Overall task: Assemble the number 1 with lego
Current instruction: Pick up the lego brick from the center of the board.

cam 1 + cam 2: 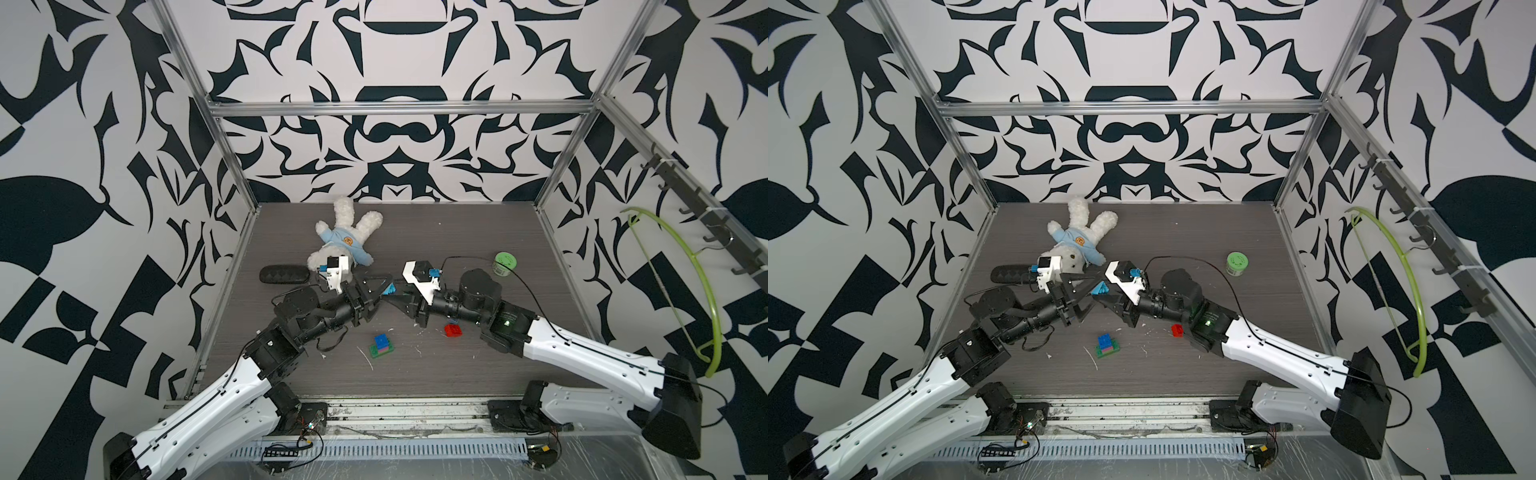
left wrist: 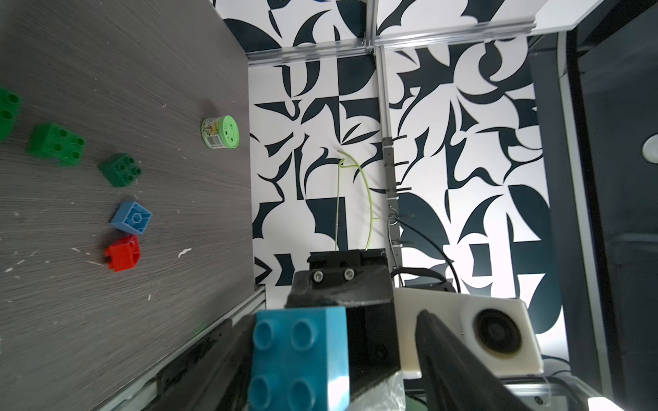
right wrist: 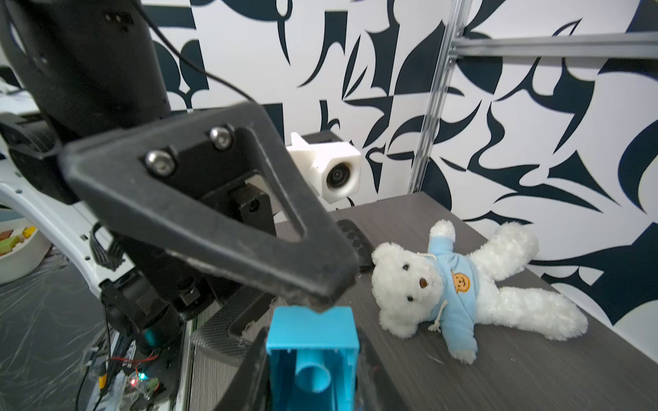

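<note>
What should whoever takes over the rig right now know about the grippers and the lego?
Right gripper: shut on a light blue brick, held in the air over mid-table.
Left gripper: open, jaws straddling that same brick, one finger at it, the other clear; the handover is not yet made.
On the table: a small stack, blue on pink on green; loose red brick, blue brick and green bricks.
Done: only that stack.
Left: take the held brick, then build the number 1 from it and the loose bricks.
</note>
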### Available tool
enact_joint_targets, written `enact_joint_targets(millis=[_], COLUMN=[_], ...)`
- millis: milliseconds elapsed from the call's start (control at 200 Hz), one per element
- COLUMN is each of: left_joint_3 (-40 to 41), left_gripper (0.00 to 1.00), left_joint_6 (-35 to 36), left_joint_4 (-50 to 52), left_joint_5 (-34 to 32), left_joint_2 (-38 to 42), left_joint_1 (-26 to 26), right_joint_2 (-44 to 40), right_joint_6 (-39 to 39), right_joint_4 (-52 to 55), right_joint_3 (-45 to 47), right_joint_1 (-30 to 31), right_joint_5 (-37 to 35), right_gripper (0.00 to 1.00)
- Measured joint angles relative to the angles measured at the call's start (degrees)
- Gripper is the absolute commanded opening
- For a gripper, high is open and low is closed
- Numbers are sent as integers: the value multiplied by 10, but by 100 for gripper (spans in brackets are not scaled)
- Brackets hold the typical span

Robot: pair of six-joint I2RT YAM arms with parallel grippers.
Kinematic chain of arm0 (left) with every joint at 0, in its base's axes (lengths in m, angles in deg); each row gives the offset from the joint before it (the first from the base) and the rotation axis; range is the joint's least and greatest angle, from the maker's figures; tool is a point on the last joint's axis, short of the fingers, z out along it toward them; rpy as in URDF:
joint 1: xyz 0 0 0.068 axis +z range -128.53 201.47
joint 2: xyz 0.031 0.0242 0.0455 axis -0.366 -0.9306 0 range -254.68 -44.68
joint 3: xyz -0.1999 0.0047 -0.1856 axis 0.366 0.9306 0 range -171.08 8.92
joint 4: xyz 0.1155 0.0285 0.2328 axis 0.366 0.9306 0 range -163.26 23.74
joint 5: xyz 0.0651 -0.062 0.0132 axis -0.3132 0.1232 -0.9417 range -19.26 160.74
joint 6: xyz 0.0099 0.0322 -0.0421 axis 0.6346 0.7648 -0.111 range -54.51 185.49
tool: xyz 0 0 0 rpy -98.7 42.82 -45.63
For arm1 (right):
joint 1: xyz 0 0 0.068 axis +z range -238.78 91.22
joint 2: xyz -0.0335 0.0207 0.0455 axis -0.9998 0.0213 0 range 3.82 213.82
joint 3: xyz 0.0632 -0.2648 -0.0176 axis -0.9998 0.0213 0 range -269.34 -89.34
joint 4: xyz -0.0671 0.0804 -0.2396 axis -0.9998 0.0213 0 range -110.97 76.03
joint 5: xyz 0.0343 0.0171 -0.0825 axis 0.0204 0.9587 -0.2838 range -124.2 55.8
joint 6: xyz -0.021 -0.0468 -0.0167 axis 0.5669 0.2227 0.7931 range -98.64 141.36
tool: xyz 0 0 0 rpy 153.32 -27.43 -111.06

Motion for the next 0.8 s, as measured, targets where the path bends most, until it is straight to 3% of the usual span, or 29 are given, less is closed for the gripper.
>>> enact_joint_targets(millis=[515, 595, 705, 800], left_joint_3=[9, 9, 9, 7], left_gripper=[36, 34, 34, 33], left_joint_6=[-34, -40, -36, -8], left_joint_4=[-29, -29, -26, 4], left_joint_5=[-5, -6, -9, -24], left_joint_2=[0, 0, 0, 5], left_joint_1=[0, 0, 0, -1], right_joint_2=[0, 0, -1, -6], right_joint_6=[-24, -23, -26, -40], right_joint_4=[-65, -70, -67, -38], right_joint_3=[12, 15, 16, 16], right_joint_1=[0, 0, 0, 0], right_joint_5=[0, 0, -1, -7], right_gripper=[19, 27, 50, 59])
